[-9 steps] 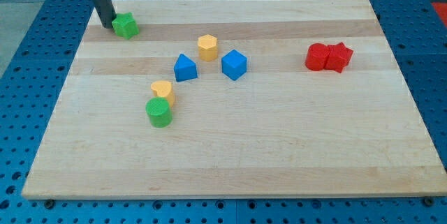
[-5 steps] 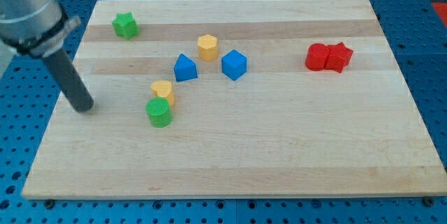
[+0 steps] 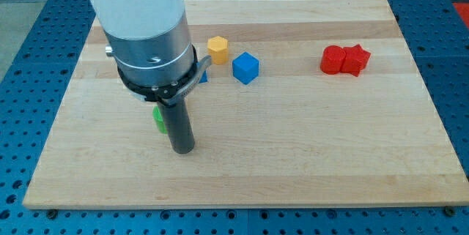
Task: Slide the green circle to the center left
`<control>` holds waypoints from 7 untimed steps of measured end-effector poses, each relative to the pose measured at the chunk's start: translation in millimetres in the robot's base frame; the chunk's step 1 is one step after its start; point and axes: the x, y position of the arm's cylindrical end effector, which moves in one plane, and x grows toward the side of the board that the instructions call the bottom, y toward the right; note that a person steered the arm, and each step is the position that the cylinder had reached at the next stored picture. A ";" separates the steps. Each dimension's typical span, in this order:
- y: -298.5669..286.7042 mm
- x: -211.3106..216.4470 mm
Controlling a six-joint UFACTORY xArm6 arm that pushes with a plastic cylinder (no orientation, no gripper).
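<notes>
My tip rests on the wooden board at the lower left of centre. The green circle shows only as a sliver just left of the rod; the rod and the arm's body hide the rest. My tip stands right beside it, on its lower right. I cannot tell whether they touch.
A yellow block and a blue cube sit above centre. A sliver of a blue block peeks out beside the arm. Two red blocks touch each other at the right. The arm hides the board's upper left.
My tip has moved from the board's top left, down the left side, then right to the lower right of the green circle. The arm now covers the green star and a yellow block.
</notes>
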 end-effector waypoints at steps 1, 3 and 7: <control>0.0 -5.1; -31.2 -50.3; -72.1 -104.0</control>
